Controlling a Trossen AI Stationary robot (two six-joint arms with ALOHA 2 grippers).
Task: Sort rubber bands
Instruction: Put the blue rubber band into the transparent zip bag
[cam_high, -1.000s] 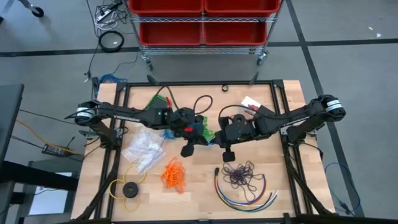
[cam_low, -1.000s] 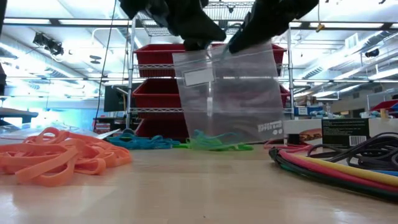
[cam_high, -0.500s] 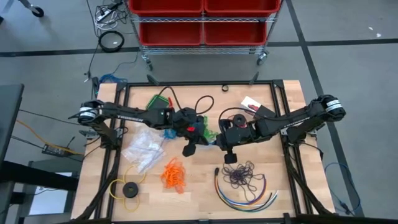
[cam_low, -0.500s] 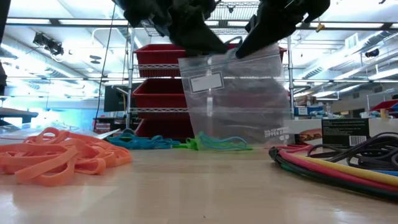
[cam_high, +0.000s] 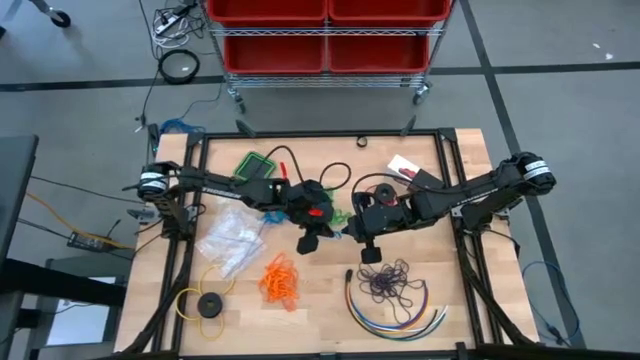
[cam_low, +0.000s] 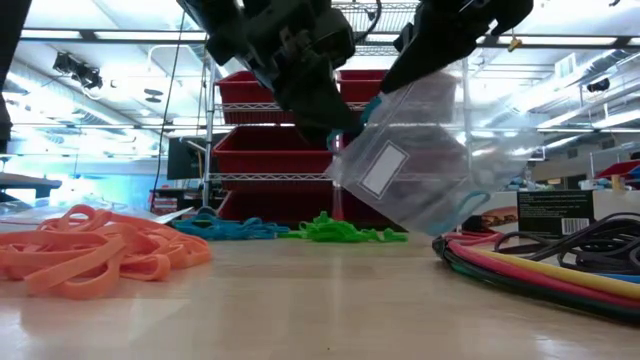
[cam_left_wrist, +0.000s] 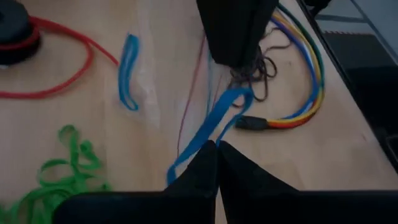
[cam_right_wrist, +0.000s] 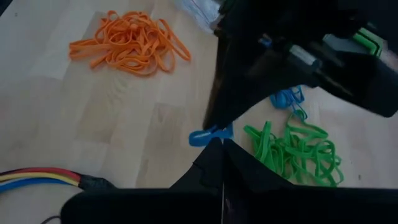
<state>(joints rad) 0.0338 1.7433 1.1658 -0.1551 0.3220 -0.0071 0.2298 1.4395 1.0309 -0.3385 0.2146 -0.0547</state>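
Low view: clear zip-top plastic bag (cam_low: 420, 150), hanging upright a second ago, now tilts, a blue rubber band (cam_low: 470, 205) showing at its lower edge. Left pincer (cam_high: 322, 212) and right pincer (cam_high: 352, 226) are both pressed together on the bag. Light wooden table (cam_high: 320, 300); red bin shelving (cam_low: 260, 150) behind. Orange rubber bands (cam_low: 95, 250), green rubber bands (cam_low: 345, 232), multicoloured cables (cam_low: 540, 265) surround.
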